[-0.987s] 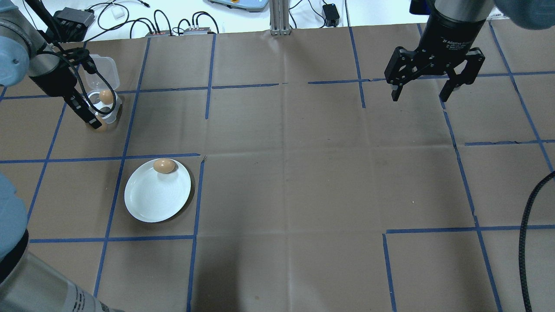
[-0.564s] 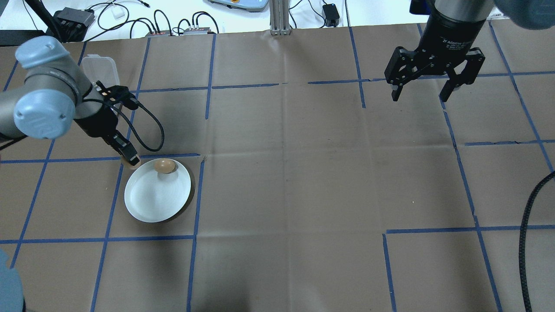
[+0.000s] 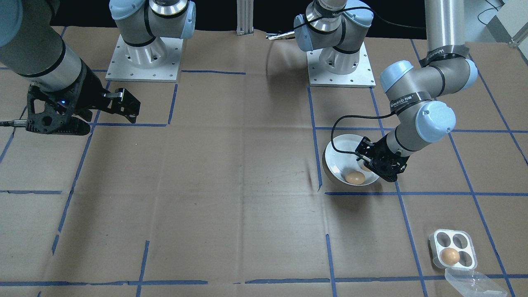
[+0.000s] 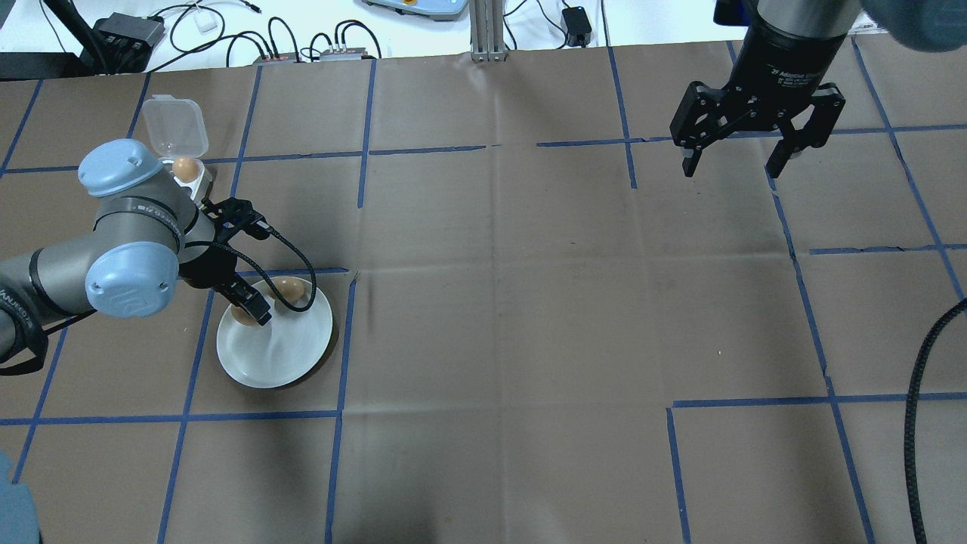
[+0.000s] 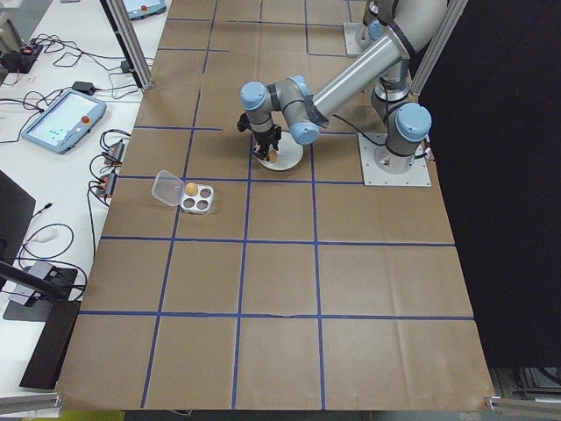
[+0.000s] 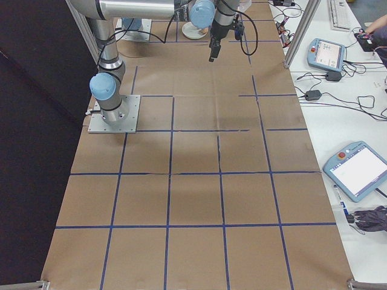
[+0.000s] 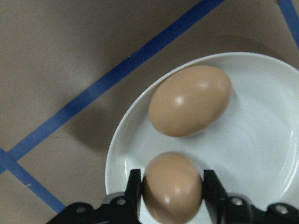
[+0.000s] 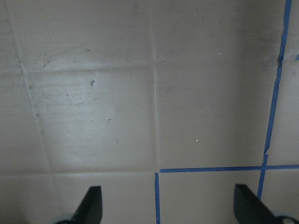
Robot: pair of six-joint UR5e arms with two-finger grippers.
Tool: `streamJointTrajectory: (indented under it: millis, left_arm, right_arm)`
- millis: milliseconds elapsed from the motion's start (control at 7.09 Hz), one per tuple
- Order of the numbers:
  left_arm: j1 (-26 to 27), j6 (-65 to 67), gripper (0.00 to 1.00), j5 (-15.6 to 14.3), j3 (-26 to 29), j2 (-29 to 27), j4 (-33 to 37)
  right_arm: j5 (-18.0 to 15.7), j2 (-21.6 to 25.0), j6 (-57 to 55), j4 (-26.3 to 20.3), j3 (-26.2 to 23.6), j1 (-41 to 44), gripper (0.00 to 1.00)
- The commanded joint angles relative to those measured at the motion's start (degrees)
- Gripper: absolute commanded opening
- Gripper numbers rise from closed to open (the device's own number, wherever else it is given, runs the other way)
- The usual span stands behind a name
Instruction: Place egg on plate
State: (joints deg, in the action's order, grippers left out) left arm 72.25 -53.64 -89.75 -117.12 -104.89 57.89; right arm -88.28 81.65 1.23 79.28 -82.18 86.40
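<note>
1. Left gripper (image 7: 172, 186) is over the plate (image 4: 298, 351), jaws clamped on an egg (image 7: 172, 187), left of the surface's middle as the robot sees it. A second egg (image 7: 190, 100) already lies on the plate, just beyond the held one.
2. Risk one: let go from too high and the egg drops hard. It could crack, or roll down the shallow dish.
3. Risk two: the resting egg is close. A roll or a sloppy descent could knock the two together, or nudge the resting one over the rim.
4. Risk three: the jaws sit near the plate's edge, so opening there could leave the egg on the sloping rim.
5. Right gripper (image 4: 739, 155) hangs well apart over the far right side, jaws spread wide and holding nothing.
6. The left wrist view shows the grip itself and the narrow gap between the eggs; overhead, the arm mostly hides the held egg.
7. The front-facing and exterior left views show the tray (image 3: 452, 248) clearly, one egg in its four cups, left of the surface's middle, toward the far edge.
</note>
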Motion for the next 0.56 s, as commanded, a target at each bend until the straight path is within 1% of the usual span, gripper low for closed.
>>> streamJointTrajectory:
  millis: [0,141,282,423]
  left_arm:
    - [-0.09,-0.15,0.99,-0.16,0.13,1.26,0.03]
    - [-0.26,-0.50,0.99,-0.33,2.48,1.44,0.03]
    - [-1.14,-1.46,0.99,-0.34,7.12,1.10,1.42]
    - [-2.10,-1.64,0.99,-0.34,13.95,-0.65,6.48]
  right_arm:
    - [-0.05,0.00,0.00,0.00,0.00,0.00,1.00]
    - [0.04,0.00,0.00,0.00,0.00,0.00,1.00]
    - [0.04,0.00,0.00,0.00,0.00,0.00,1.00]
    - [0.04,-0.08,0.00,0.00,0.00,0.00,1.00]
